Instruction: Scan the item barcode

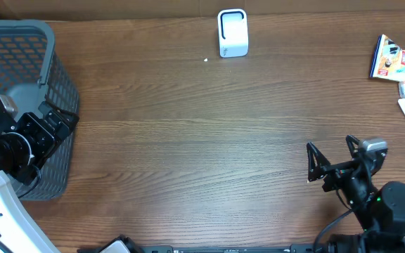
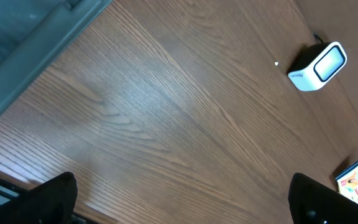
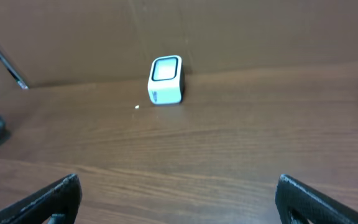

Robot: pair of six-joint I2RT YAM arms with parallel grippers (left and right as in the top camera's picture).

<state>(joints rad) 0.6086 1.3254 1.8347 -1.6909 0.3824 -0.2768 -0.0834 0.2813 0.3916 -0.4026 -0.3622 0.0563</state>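
- The table (image 1: 188,147) is brown wood-look board with long, fine grain and a matte surface.
- The scanner (image 1: 232,32) stands at the middle of the far edge. It is a small white box with rounded corners and a pale, glossy window framed in black. The right wrist view shows it (image 3: 166,79) upright against the brown backing.
- A tiny white speck (image 1: 206,60) lies on the table just beside the scanner, towards the left arm.
- The packets (image 1: 399,60) lie at the far right corner, well apart from the scanner. They are flat, shiny pouches printed in red, white, blue and orange, and several overlap or touch. The barcode is too small to see.
- The basket (image 1: 20,70) sits at the left edge. It is grey plastic with a lattice wall and a smooth, thick rim.
- The left gripper (image 2: 182,202) hangs at the basket's near corner. Its black fingers (image 2: 55,199) are spread wide, with only bare wood between them, and it holds nothing.
- The right gripper (image 1: 331,158) is at the near right, over bare table. Its matte black jaws are fully apart and empty, pointed towards the scanner.
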